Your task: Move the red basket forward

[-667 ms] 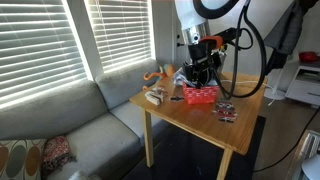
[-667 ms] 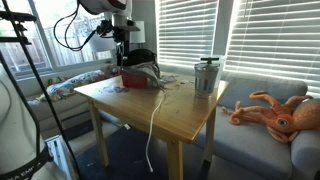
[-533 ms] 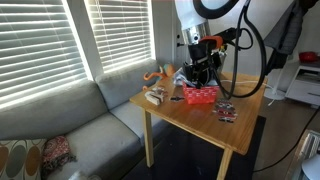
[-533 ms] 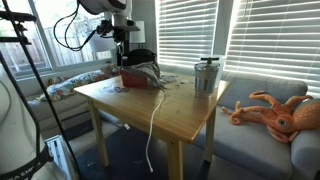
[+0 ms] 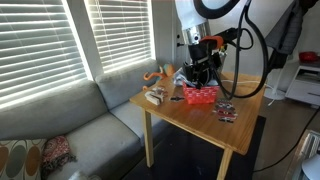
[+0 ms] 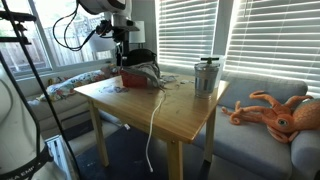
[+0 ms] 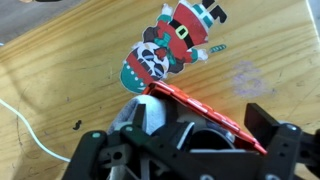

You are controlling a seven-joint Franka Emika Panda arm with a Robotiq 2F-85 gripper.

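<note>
Gripper [image 7: 180,130] stands wide and low over the red basket [image 7: 205,108] on the table [image 5: 185,118]. One basket wall runs between the fingers, but I cannot tell if they touch it. I judge the basket light, thin plastic that flexes and slips easily, so I would pinch one wall just below the rim.
</note>
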